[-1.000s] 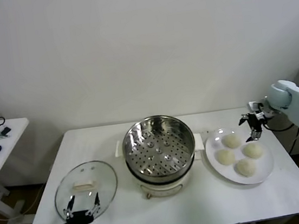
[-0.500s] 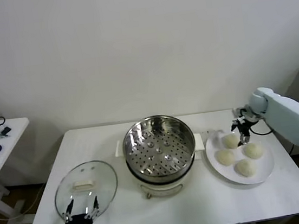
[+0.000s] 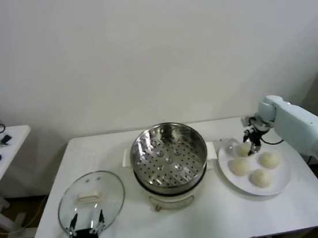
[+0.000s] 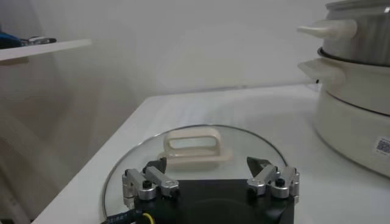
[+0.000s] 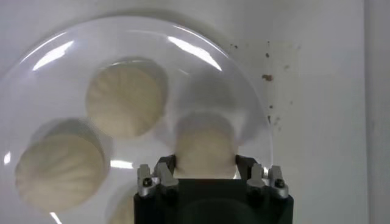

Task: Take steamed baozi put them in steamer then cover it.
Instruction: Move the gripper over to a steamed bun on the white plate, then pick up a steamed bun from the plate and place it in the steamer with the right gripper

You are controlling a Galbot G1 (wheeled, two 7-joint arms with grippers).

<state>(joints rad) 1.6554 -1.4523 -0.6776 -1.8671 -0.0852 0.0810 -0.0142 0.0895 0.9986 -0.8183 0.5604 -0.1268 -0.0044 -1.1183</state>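
Straddling the first baozi (image 5: 205, 146) on the plate (image 3: 283, 182) beside the empty steamer (image 3: 168, 155), the right gripper (image 5: 205, 168) was closing; nothing was loaded, cover (image 3: 92, 200) untouched.

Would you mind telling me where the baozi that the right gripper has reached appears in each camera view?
Head view: the baozi is the plate's rear-left bun, under the right gripper.
Right wrist view: the same baozi sits between the closing fingers.
Left wrist view: not in it; only the cover and steamer show.
Shared landmark: the white plate.
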